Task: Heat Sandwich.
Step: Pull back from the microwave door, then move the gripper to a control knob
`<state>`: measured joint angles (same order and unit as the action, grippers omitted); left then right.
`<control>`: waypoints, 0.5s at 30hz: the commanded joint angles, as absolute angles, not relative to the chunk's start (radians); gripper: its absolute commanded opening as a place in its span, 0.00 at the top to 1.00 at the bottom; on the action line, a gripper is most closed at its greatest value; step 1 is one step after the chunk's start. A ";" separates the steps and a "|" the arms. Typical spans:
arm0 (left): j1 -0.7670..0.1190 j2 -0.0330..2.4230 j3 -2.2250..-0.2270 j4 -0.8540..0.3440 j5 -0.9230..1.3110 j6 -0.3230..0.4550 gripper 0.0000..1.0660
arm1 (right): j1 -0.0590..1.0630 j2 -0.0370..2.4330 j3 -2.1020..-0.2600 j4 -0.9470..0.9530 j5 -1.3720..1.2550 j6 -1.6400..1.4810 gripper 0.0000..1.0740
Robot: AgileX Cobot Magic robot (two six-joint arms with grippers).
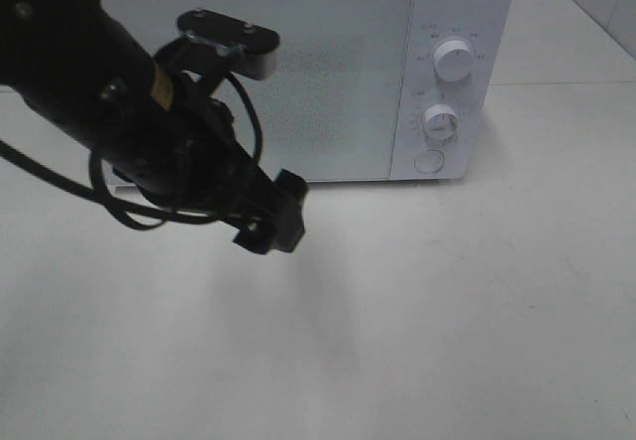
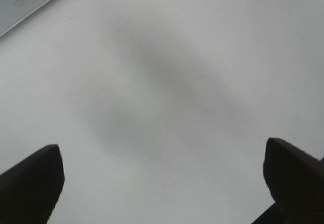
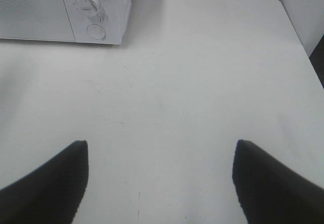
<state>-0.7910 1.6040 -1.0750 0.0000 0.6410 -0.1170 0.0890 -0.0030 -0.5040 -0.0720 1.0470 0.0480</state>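
The sandwich is out of view in every frame. A white microwave (image 1: 328,82) stands at the back of the table with its door shut; a corner of it also shows in the right wrist view (image 3: 50,11). My left arm reaches in front of the door, and its gripper (image 1: 268,220) hangs over the table just ahead of the microwave. In the left wrist view this gripper (image 2: 162,145) is open, with only bare white table between its fingers. My right gripper (image 3: 160,143) is open too and holds nothing; it is above the table to the right of the microwave.
The microwave's panel has two round knobs (image 1: 454,60) (image 1: 440,120) and a round button (image 1: 429,161). The white table (image 1: 447,311) spreads in front. A wall or panel edge (image 3: 304,11) stands at the table's far right.
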 commanded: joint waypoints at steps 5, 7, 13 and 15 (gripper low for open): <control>-0.617 1.498 -1.075 -0.011 0.753 -0.109 0.05 | 0.081 -0.029 -0.504 -0.074 1.039 0.039 0.29; -0.587 1.482 -1.075 -0.011 0.768 -0.102 0.05 | 0.081 -0.029 -0.504 -0.074 1.039 0.039 0.29; -0.431 1.395 -1.075 -0.014 0.861 -0.061 0.05 | 0.081 -0.029 -0.504 -0.074 1.039 0.039 0.29; -0.347 1.352 -1.075 -0.014 0.896 -0.055 0.05 | 0.081 -0.029 -0.504 -0.074 1.039 0.039 0.29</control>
<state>-0.3800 1.3780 -1.0740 0.0000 0.8720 -0.0640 0.0890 -0.0030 -0.5040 -0.0720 1.0470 0.0480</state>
